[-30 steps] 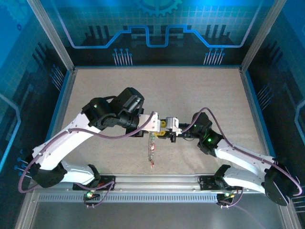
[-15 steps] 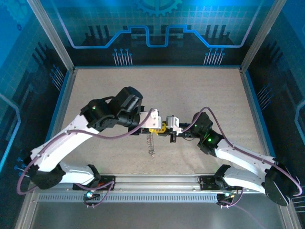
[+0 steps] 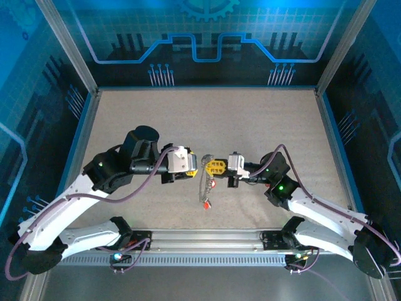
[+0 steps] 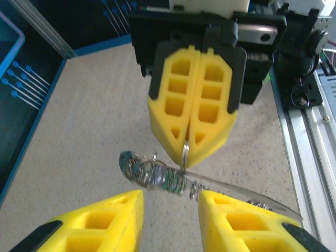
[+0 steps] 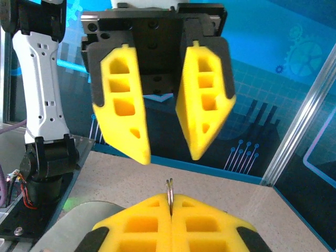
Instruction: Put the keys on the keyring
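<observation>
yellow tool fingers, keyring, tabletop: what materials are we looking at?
The fingers look like matte yellow plastic, possibly printed or moulded: uniform colour, pocketed cut-outs, no shine. The keyring looks like metal: thin grey band with a bright glint on its edge. The tabletop is beige, speckled and matte, perhaps a fibrous or cork-like mat; the exact material is unclear.

Keyring: hiding mostly inside the right gripper, thin edge showing. Keys: blurring into one dangling cluster.
</observation>
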Robot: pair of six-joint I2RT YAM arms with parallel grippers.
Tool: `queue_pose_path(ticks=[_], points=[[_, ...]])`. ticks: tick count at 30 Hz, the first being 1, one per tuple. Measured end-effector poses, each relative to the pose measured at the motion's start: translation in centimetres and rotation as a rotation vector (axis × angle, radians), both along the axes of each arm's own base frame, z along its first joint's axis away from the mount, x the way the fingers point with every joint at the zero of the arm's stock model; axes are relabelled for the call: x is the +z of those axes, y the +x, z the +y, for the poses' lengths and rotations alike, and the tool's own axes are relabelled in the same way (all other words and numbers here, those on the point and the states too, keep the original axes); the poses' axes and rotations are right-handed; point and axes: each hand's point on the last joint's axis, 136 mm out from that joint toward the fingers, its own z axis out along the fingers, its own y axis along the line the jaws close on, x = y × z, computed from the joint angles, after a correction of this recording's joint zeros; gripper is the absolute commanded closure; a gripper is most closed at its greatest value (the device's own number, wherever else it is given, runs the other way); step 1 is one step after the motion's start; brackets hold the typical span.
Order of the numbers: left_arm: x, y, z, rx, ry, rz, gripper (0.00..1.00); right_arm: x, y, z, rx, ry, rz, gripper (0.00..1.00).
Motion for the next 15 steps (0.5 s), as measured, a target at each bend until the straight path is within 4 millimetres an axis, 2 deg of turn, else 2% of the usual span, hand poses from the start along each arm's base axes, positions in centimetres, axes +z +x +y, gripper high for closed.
queue_pose_path(ticks=[6, 15], points=[[0.5, -0.2, -1.0, -0.047, -0.042, 0.002, 0.75, 0.2, -0.4, -0.1, 0.015, 0.024, -0.025, 1.0], [0.3, -0.8, -1.5, -0.092, -0.05, 0.025, 0.73, 0.4, -0.7, -0.2, 0.029, 0.036, -0.04, 1.0]])
